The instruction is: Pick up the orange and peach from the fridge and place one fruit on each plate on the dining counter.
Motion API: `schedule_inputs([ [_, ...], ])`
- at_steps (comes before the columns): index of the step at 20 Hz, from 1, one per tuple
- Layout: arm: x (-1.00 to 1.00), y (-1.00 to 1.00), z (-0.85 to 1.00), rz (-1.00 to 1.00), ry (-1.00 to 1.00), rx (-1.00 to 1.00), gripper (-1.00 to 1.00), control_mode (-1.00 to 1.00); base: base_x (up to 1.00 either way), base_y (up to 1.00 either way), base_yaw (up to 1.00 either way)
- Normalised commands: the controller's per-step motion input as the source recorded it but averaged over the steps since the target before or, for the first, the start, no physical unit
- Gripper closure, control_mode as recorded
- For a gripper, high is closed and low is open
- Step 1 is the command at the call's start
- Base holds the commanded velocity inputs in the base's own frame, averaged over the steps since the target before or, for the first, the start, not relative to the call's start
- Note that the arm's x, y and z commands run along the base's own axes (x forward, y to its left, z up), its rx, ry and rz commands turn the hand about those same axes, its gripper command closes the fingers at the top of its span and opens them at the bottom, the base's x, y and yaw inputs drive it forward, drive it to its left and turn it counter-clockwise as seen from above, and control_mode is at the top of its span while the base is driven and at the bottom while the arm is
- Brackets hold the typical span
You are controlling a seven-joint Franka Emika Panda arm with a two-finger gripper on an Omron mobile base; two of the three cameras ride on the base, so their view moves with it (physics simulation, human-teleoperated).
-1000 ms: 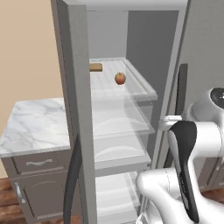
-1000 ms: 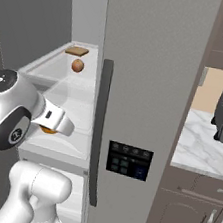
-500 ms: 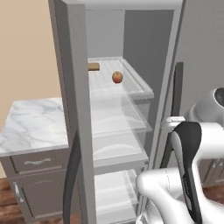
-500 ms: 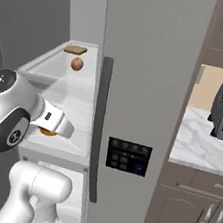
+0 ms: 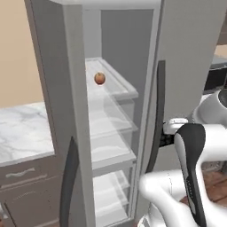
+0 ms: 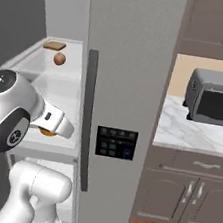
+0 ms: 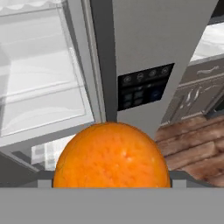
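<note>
My gripper (image 7: 111, 176) is shut on the bright orange (image 7: 111, 155), which bulges up large at the bottom of the hand view. From the right base camera, the orange (image 6: 47, 133) peeks out under my wrist in front of the open fridge (image 6: 131, 61). The dull reddish peach (image 5: 99, 78) rests on an upper translucent shelf inside the fridge (image 5: 186, 66); the right base view has the peach (image 6: 59, 58) near the back of that shelf. The plates and the dining counter are out of view.
A brown slab (image 6: 54, 45) lies behind the peach. The open fridge door (image 5: 71, 111) stands at the left, with a small marble-topped cabinet (image 5: 22, 133) beyond it. Right of the fridge, a toaster oven (image 6: 214, 97) sits on a marble counter (image 6: 191, 133).
The whole scene has slid leftward in both base views, so the camera has moved. The orange stays in my gripper and the peach stays on its shelf.
</note>
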Motion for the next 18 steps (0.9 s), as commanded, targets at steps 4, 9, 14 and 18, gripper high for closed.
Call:
schedule_inputs([
  [4,0.00,0.00,0.00,0.00,0.00,0.00,1.00,1.00,-0.20,-0.21,-0.50],
  [9,0.00,0.00,0.00,0.00,0.00,0.00,1.00,1.00,-0.19,-0.45,-0.52],
  [14,0.00,0.00,0.00,0.00,0.00,0.00,1.00,1.00,-0.16,-0.52,-0.50],
  [18,0.00,0.00,0.00,0.00,0.00,0.00,1.00,1.00,-0.17,-0.55,-0.51],
])
